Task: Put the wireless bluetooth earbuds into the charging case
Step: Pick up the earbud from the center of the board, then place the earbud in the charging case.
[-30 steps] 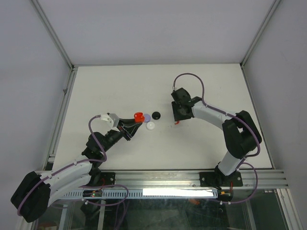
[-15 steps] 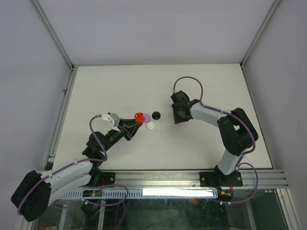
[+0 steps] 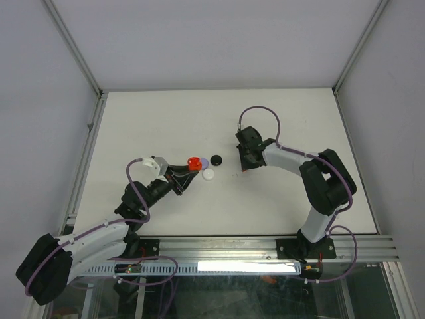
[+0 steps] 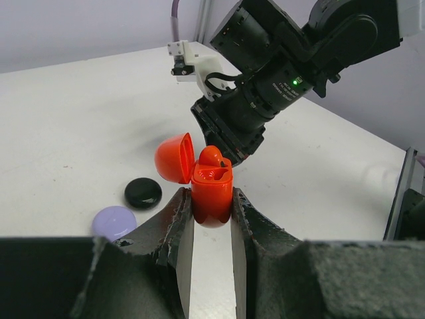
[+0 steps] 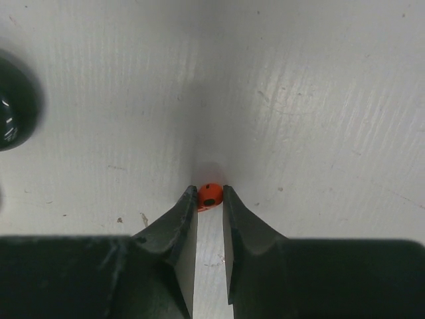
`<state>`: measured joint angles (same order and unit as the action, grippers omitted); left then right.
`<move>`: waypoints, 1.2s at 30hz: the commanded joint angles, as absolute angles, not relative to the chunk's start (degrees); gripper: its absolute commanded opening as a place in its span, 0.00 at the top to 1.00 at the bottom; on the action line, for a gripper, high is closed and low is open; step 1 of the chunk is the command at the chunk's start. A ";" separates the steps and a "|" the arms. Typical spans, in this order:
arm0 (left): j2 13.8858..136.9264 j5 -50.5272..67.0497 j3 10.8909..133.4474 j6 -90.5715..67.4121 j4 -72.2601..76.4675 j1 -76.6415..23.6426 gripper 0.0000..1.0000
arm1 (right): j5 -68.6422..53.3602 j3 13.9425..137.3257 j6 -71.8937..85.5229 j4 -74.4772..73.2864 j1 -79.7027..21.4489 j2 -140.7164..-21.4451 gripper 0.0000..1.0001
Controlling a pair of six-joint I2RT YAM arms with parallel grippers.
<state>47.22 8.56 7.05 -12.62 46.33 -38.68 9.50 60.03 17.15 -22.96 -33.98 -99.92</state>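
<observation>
Two grips show: the left gripper [image 4: 211, 203], reaching far and rightward, clamps the open red charging case [image 4: 212, 183] upright. The right gripper [image 5: 209, 194], pointing down at the table [image 3: 166, 119], narrowly pinches a red earbud [image 5: 210, 195].

Far desk [image 3: 199, 113]: left open.
Centre gap: narrowed by black disc [image 3: 216, 160] and white disc [image 3: 209, 175], between left pincer [image 4: 211, 206] and right pincer [image 5: 210, 199].

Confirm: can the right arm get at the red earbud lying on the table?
Yes, it looks so: its fingers flank the red earbud on the table, tips pinched against it, nothing between; the black disc lies well aside.
</observation>
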 commanded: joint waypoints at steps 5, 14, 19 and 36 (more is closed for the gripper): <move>48.42 9.72 9.49 -11.86 50.38 -39.06 1.00 | 17.15 61.97 12.09 -23.93 -39.51 -91.54 0.87; 46.64 8.09 10.79 -8.89 48.10 -39.11 1.00 | 23.19 65.88 3.28 -23.63 -48.00 -80.63 0.87; 46.79 8.75 11.79 -7.97 48.15 -39.10 1.00 | 26.30 65.10 -6.41 -17.64 -55.87 -73.06 0.88; 47.85 22.79 11.72 -1.76 57.81 -39.10 1.00 | 26.84 58.21 -31.46 3.19 -75.33 -63.19 0.88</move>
